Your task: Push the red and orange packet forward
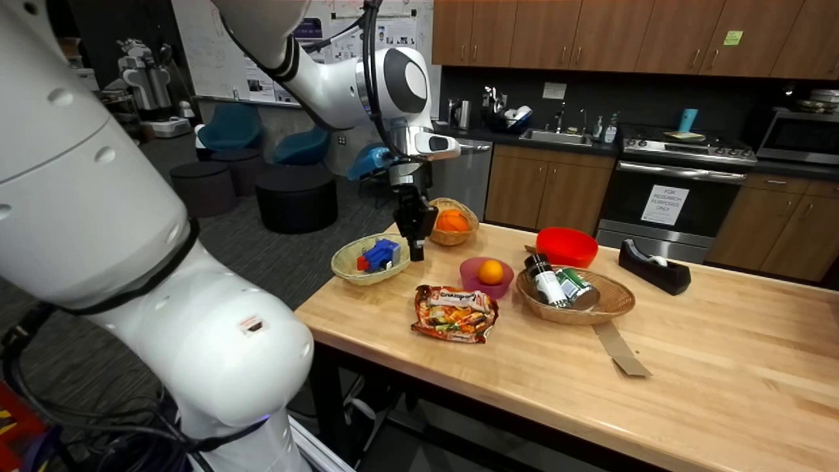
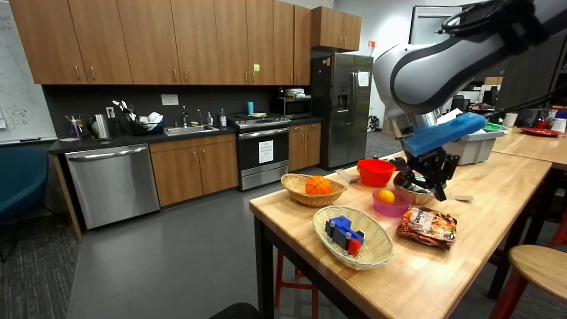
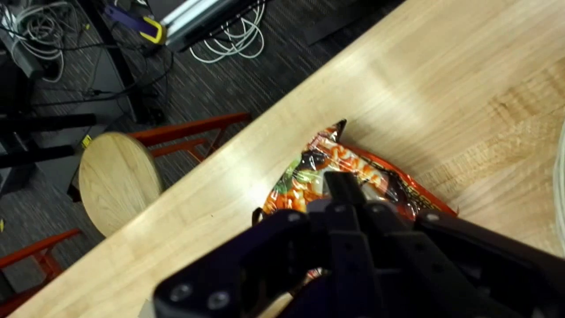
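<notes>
Red-and-orange noodle packet point(image 1: 454, 314) lies below frame centre in an exterior view, gripper point(image 1: 417, 252) pressed together and apparently clear of it; likely pre-push approach, next: lower behind it, push forward.

Wooden table point(image 1: 721, 367): packet point(image 1: 455, 314), baskets point(image 1: 373, 278), pink bowl point(image 1: 488, 292).

The gripper point(image 1: 417, 257) hangs clear above the red and orange packet point(image 1: 455, 316) in an exterior view; just behind that packet, a pink bowl point(image 1: 469, 278) holds an orange point(image 1: 490, 272).
</notes>
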You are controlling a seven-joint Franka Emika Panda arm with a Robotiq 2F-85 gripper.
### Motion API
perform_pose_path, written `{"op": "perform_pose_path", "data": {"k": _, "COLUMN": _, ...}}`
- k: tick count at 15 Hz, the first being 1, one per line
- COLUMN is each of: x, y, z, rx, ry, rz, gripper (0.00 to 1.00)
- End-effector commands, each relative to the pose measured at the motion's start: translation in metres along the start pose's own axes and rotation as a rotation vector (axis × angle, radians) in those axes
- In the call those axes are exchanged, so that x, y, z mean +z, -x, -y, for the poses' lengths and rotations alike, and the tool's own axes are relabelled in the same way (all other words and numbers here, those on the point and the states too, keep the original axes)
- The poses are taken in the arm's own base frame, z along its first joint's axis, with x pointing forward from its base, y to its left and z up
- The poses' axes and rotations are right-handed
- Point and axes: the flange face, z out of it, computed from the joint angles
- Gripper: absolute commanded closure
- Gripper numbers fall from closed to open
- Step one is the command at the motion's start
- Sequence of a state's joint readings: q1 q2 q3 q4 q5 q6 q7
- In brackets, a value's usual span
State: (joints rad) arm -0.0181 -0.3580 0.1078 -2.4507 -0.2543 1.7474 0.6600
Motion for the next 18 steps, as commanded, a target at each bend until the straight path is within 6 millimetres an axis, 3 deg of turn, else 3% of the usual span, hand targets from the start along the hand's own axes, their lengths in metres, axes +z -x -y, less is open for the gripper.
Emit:
{"op": "perform_pose_path", "data": {"k": 1, "x": 0.008, "y": 0.005, "z": -0.019, "rx": 0.059, "ry": -0.009, "rz": 0.073, "gripper": 1.0}}
{"op": "perform_pose_path", "data": {"k": 9, "x": 0.073, "y": -0.053, "z": -0.03, "rx": 0.058, "ry": -0.061, "rz": 0.145, "gripper": 1.0}}
{"op": "perform_pose_path", "data": {"k": 13, "x": 0.105, "y": -0.073, "z": -0.031, "rx": 0.035, "ry": -0.083, "rz": 0.153, "gripper": 1.0}}
{"op": "perform_pose_path", "data": {"k": 15, "x": 0.115, "y": -0.081, "z": -0.029, "rx": 0.012, "ry": -0.092, "rz": 0.145, "gripper": 1.0}}
{"op": "perform_pose_path", "data": {"k": 18, "x": 0.112, "y": -0.09, "z": -0.019, "rx": -0.025, "ry": -0.1, "rz": 0.123, "gripper": 1.0}}
